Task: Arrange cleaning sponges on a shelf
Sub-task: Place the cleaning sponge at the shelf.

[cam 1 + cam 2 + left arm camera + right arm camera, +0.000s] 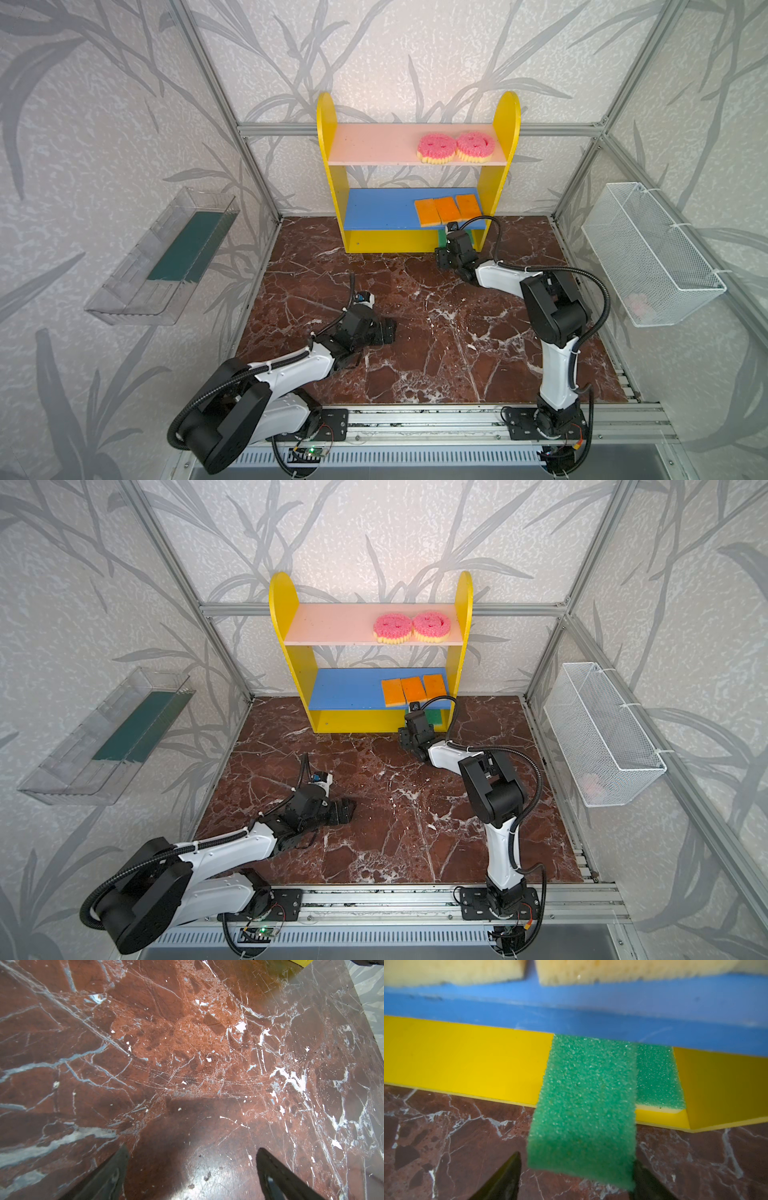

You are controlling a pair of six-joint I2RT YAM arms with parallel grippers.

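Green sponge [581, 1105], overhanging shelf [467, 1059] edge (pincer [576, 1158] parted)

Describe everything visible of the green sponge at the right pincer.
The green sponge is a rectangular pad of coarse, speckled foam. Its far end reaches under the blue board, over the shelf's yellow base; its near end overhangs the marble, between the open fingers of the right pincer. One finger stands clear of it; the other is at its corner. A second green sponge lies beside it.

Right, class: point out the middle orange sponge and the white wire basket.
middle orange sponge [448, 209], in a top view, centre of its orange face.
white wire basket [615, 249], in a top view, on its mesh side wall.
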